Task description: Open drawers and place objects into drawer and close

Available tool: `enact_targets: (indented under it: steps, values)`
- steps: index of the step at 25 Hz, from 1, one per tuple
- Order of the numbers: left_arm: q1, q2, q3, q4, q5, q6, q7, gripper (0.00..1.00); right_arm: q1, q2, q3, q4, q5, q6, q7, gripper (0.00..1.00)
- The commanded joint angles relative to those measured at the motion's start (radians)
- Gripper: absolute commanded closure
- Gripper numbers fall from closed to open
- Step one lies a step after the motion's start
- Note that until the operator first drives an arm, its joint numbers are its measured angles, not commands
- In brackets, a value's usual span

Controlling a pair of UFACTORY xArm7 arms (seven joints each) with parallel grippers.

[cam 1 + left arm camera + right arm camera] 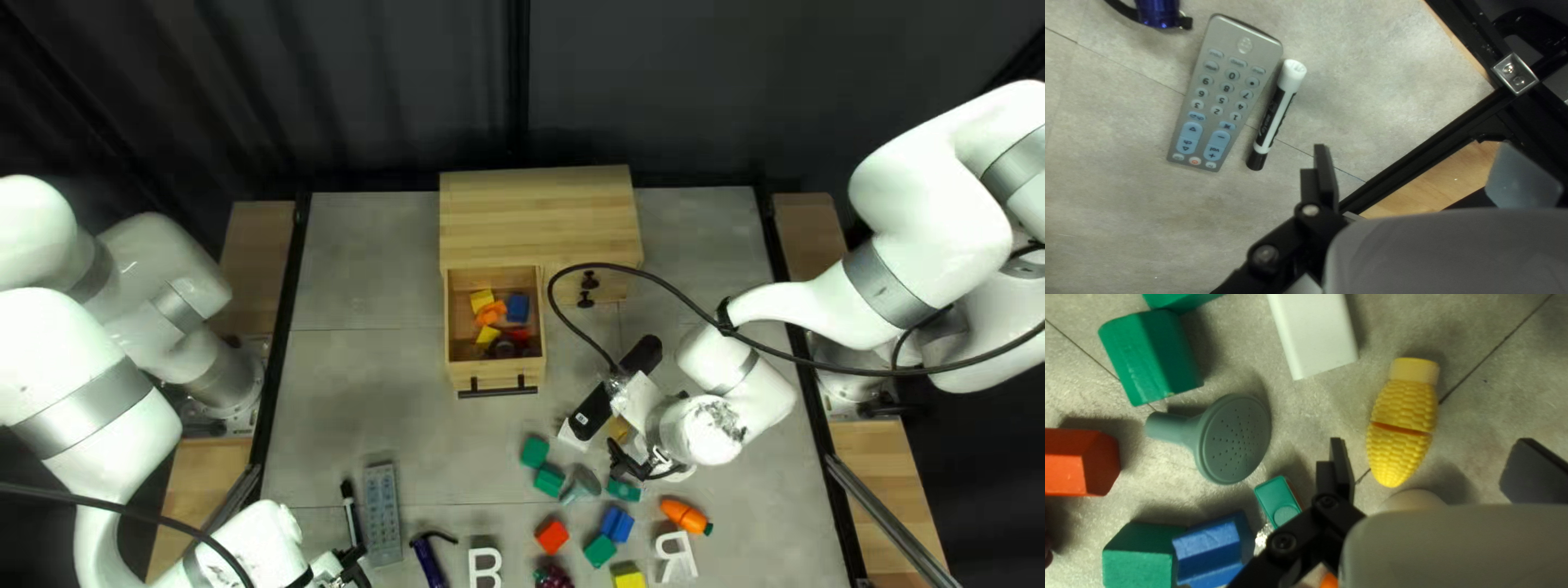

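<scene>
My right gripper [644, 462] points down at the table with its fingers spread wide, the ribbed yellow corn [1402, 422] lying ahead of the gap, nearer one finger and touching neither. The right arm [806, 310] reaches in from its side and bends down at the wrist, in front of the cabinet [539, 218]. My left gripper [351, 566] is wide too, with nothing between its fingers; the left arm [93, 381] curves down along its own edge, its wrist low near the marker [1276, 114]. That smooth black-and-white cylinder lies just beside the flat grey remote [1225, 92] with its rounded keys. Near the corn I see a smooth white block [1314, 332], a grey-green sprinkler head [1233, 438] with a round, pierced face, and a faceted green block [1151, 356]. Farther along sit a red block [1080, 463] and a blue block [1214, 550] against another green one, plus a glossy orange carrot [684, 514]. Beyond, in the pale wooden cabinet, the left drawer [468, 368] stands open on its black bar handle, holding yellow, orange, blue and red pieces.
</scene>
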Motion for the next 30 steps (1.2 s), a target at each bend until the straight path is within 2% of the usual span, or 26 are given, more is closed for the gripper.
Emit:
enact_targets:
  steps: [1, 4, 5, 6, 7, 8, 16, 19, 24, 27, 30]
  values:
    - [0.000, 0.000, 0.000, 0.000, 0.000, 0.000, 0.000, 0.00, -0.011, 0.026, -0.003, 0.013, 0.010, -0.013, -0.027, 0.00]
    - [0.000, 0.000, 0.000, 0.000, 0.000, 0.000, 0.000, 0.00, -0.020, 0.042, -0.006, 0.017, 0.016, -0.027, -0.048, 0.00]
    - [0.000, 0.000, 0.000, 0.000, 0.000, 0.000, 0.000, 0.00, -0.022, 0.045, -0.006, 0.018, 0.017, -0.029, -0.053, 0.18]
    - [0.000, 0.000, 0.000, 0.000, 0.000, 0.000, 0.000, 0.00, -0.022, 0.048, -0.007, 0.019, 0.016, -0.031, -0.053, 0.31]
    - [0.000, 0.000, 0.000, 0.000, 0.000, 0.000, 0.000, 0.00, -0.024, 0.051, -0.008, 0.019, 0.016, -0.035, -0.058, 0.62]
    - [0.000, 0.000, 0.000, 0.000, 0.000, 0.000, 0.000, 0.00, -0.024, 0.051, -0.008, 0.019, 0.016, -0.035, -0.058, 0.85]
    - [0.000, 0.000, 0.000, 0.000, 0.000, 0.000, 0.000, 0.00, -0.031, 0.053, -0.002, 0.020, 0.035, -0.034, -0.082, 0.87]
    - [0.000, 0.000, 0.000, 0.000, 0.000, 0.000, 0.000, 0.00, -0.027, -0.001, 0.014, 0.014, 0.065, 0.009, -0.095, 0.87]
    - [0.000, 0.000, 0.000, 0.000, 0.000, 0.000, 0.000, 0.00, -0.015, -0.190, 0.020, 0.058, 0.156, 0.209, -0.221, 0.90]
    - [0.000, 0.000, 0.000, 0.000, 0.000, 0.000, 0.000, 0.00, -0.026, -0.264, -0.005, 0.132, 0.155, 0.331, -0.328, 0.89]
    - [0.000, 0.000, 0.000, 0.000, 0.000, 0.000, 0.000, 0.00, -0.049, -0.295, -0.032, 0.213, 0.122, 0.408, -0.431, 0.91]
